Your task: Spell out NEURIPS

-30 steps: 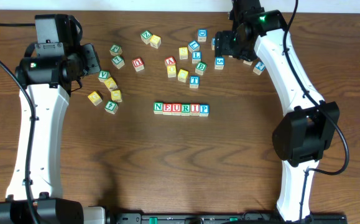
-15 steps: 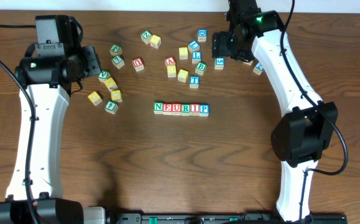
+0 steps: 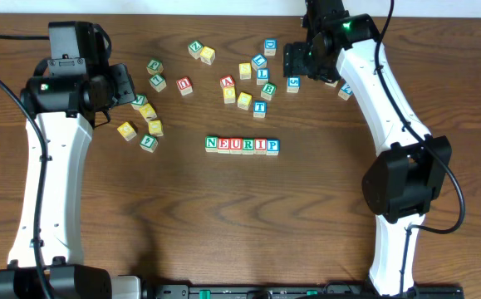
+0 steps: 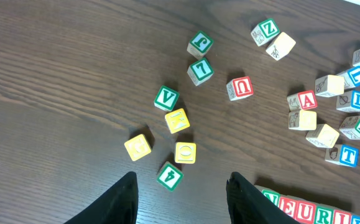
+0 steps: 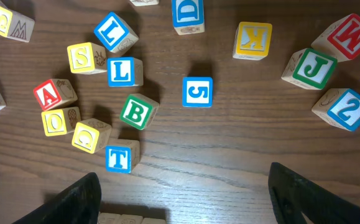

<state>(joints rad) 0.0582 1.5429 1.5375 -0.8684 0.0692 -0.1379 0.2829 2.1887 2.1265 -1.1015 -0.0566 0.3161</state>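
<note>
Six cubes stand in a row reading NEURIP (image 3: 242, 145) mid-table; the row's left end also shows at the bottom right of the left wrist view (image 4: 304, 210). A yellow S cube (image 5: 82, 57) lies loose in the cluster behind the row (image 3: 245, 71), beside a blue L (image 5: 122, 71). My right gripper (image 5: 192, 199) hangs open over that cluster (image 3: 298, 65), empty, with a blue T (image 5: 119, 158) just ahead of its left finger. My left gripper (image 4: 183, 205) is open and empty at the far left (image 3: 125, 83), a green 4 cube (image 4: 169, 175) just beyond its tips.
Loose cubes lie scattered behind the row: green V (image 4: 166, 98), red U (image 4: 240, 88), green B (image 5: 136, 112), blue 5 (image 5: 197, 91), yellow K (image 5: 253, 39), green J (image 5: 316, 67), blue 2 (image 5: 344, 109). The table's back edge runs close behind them.
My right gripper has barely moved over the cluster and is holding still. The left gripper has barely moved. No cube has moved.
</note>
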